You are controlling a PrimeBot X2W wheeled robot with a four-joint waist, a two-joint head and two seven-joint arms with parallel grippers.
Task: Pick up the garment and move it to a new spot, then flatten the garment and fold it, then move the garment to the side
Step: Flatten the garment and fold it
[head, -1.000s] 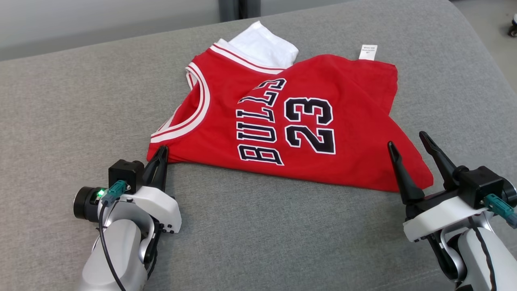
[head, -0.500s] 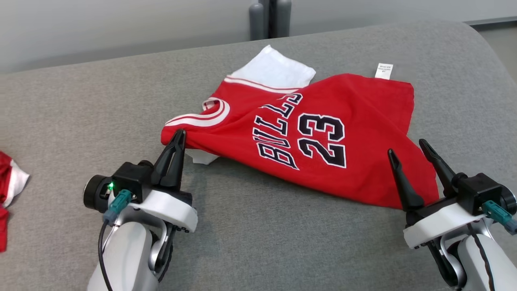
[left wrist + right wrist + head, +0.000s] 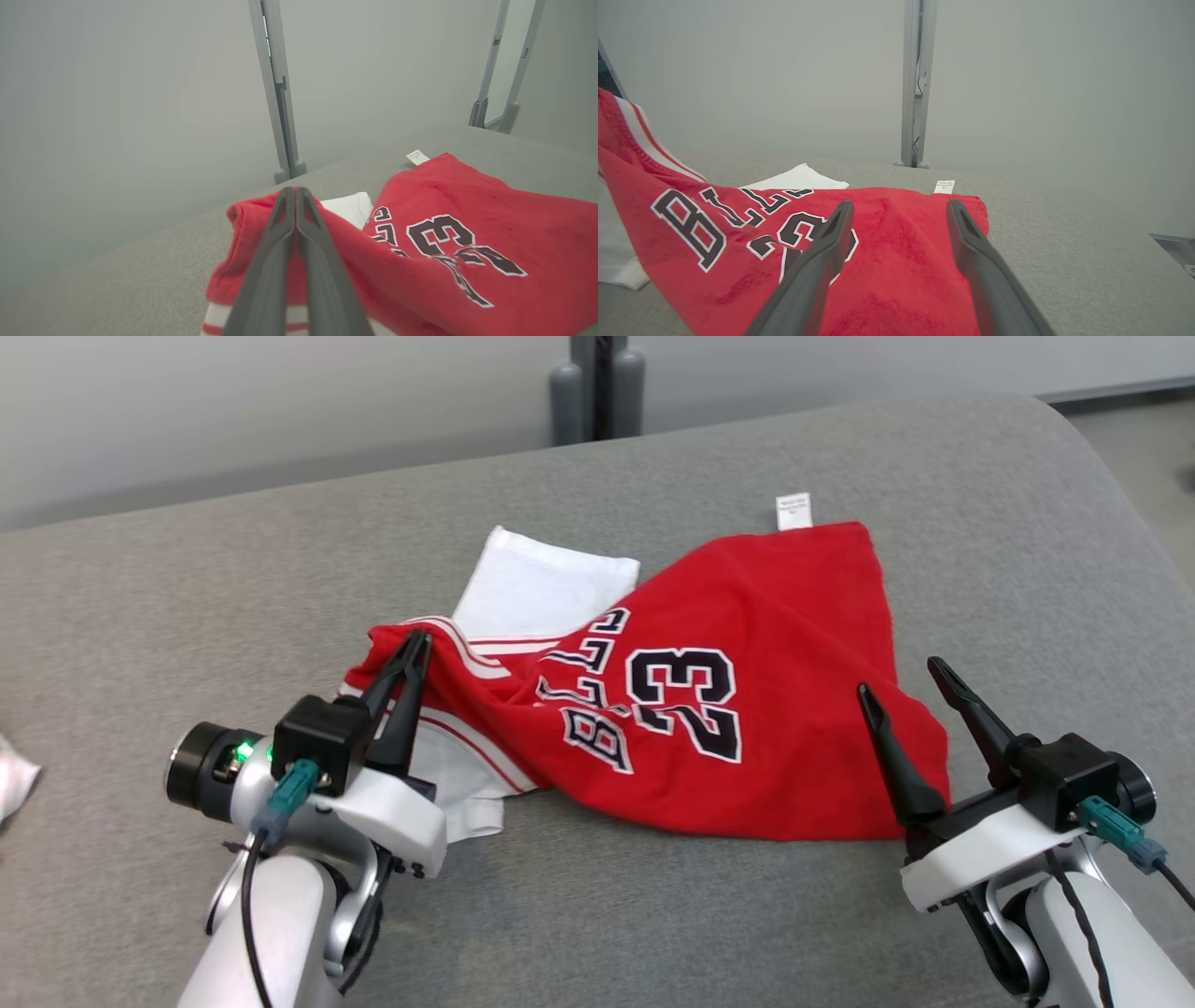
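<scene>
- The left pincer (image 3: 411, 653) is clenched on a red shoulder fold of the garment (image 3: 766, 644). It has raised that corner off the worktop (image 3: 653, 915) over the last second. The lettering, flat a second ago, is now creased and bunched.
- The head camera has also shifted, so some of the apparent slide is the view's own.
- I judge that the pick-up has begun on one side only. Most of the garment lies mid-worktop, with its white tag (image 3: 794, 511) pointing to the far edge.
- The right pincer (image 3: 898, 679) is released, its jaws wide, poised at the garment's near right corner and gripping nothing. It probably needs to take hold there before a clean carry.
- Count:
  - one garment
  - one tag
  - one white sleeve (image 3: 541, 588) spread flat, and more white cloth hanging beneath the lifted corner
  - two pincers
  - one scrap of other cloth (image 3: 14, 784) at the worktop's left edge
</scene>
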